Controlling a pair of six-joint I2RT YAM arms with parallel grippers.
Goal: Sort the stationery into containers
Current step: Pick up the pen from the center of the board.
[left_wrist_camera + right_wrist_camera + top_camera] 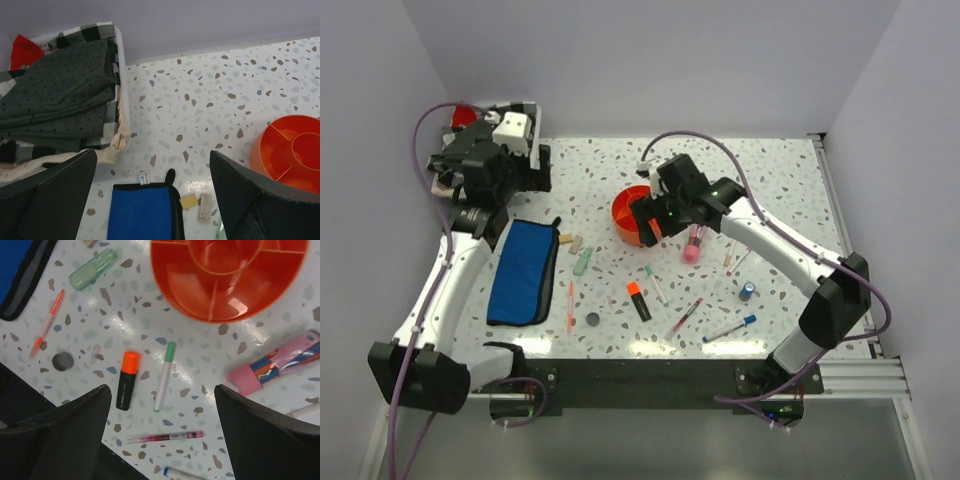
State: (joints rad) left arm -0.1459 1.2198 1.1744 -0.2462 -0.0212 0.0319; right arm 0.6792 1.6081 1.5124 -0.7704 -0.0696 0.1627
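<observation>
The right gripper (161,390) hangs with jaws apart above the green-capped pen (164,376), beside the orange-black highlighter (127,381), between the orange organiser (200,307) and the desk's near edge. Recommended: set the jaws across the barrel, descend, close mid-length. The left gripper (152,160), jaws apart, holds nothing near the far left corner.

Bright, even light falls from above. The table (770,170) shines white along its near edge; shadows are short and soft. In my wrist views my fingers (55,435) loom dark and slightly blurred, and the orange organiser (190,295) carries small glints.
</observation>
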